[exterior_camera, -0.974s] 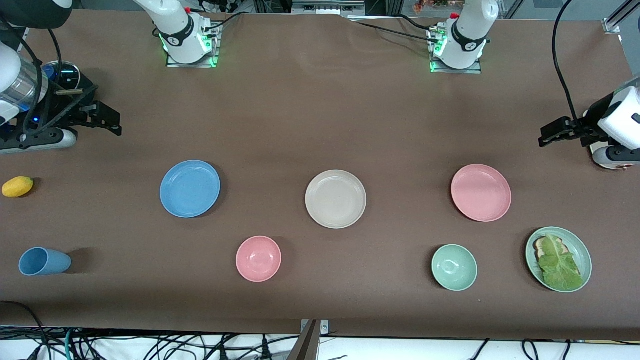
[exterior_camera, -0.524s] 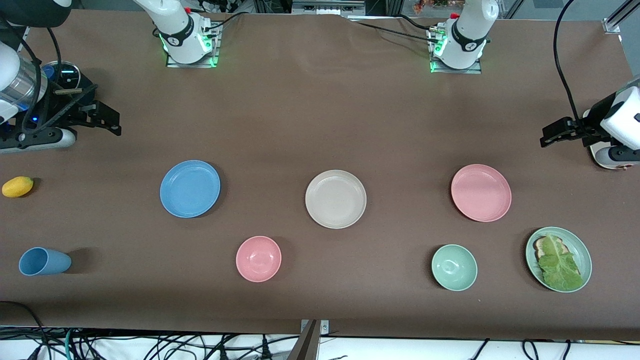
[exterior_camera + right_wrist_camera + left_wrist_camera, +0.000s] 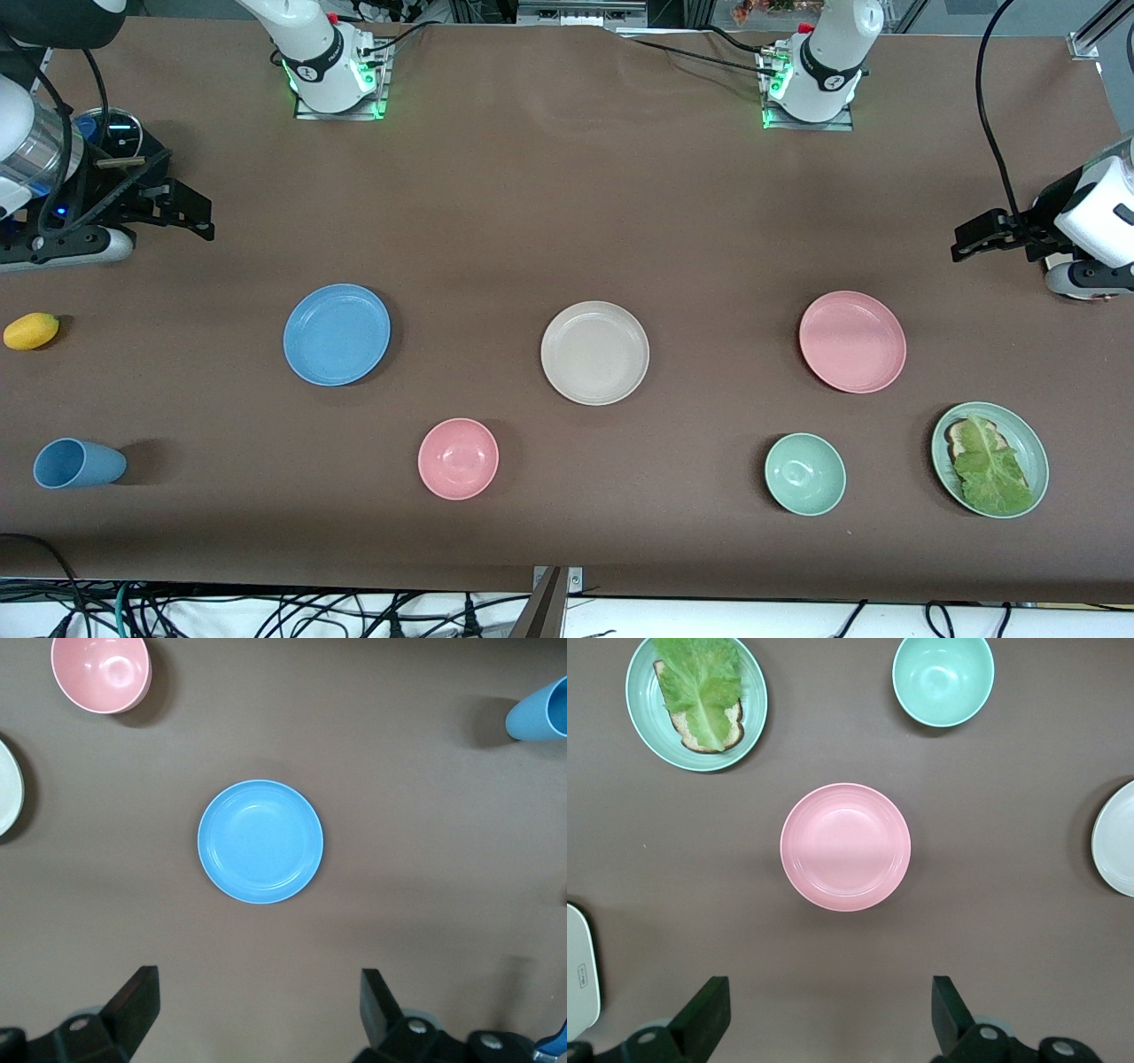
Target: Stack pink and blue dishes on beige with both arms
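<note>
The pink plate [image 3: 852,341] and blue plate [image 3: 337,334] look light, stiff and slightly glossy, so perhaps a little slippery, and each lies flat on the table [image 3: 567,221] with only a thin raised rim to catch; my judgement is that the hold has to be a pinch on the rim, one finger over the lip and one under the edge, and a shallow plate held that way will want to tilt. Taking the beige plate [image 3: 594,353] as the clock's centre in the front view, the pink plate sits at 3 o'clock toward the left arm's end and the blue plate at 9 o'clock toward the right arm's end, both well apart from it; nothing is stacked yet. A pink bowl [image 3: 458,458] lies at about 7 o'clock and a green bowl [image 3: 804,473] at about 4 o'clock, both nearer the camera. The left gripper [image 3: 979,237] hangs high above the table at its own end, roughly 1 o'clock from the pink plate, fingers [image 3: 704,1014] spread wide and empty, wrist pointing straight down. The right gripper [image 3: 186,213] mirrors it at roughly 11 o'clock from the blue plate, fingers [image 3: 133,1001] likewise spread and empty.
</note>
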You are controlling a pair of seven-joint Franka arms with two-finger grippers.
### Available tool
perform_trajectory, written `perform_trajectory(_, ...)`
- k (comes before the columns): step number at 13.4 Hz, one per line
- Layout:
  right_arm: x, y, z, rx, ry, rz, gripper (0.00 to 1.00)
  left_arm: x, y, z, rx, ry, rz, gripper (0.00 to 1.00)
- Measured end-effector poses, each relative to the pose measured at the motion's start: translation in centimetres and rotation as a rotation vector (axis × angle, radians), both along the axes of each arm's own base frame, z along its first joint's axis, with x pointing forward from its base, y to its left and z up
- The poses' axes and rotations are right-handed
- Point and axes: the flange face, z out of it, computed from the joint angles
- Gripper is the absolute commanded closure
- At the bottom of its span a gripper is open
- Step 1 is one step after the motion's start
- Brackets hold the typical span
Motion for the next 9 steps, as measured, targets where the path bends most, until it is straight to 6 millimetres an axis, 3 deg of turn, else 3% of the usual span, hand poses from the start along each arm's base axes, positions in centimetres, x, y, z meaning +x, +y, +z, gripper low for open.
perform_trajectory(9,0.5,-0.7,-0.1,0.001,-0.019,-0.013,0.00,1.2,0.4,-3.0,-0.002,0.046,0.006,0.00)
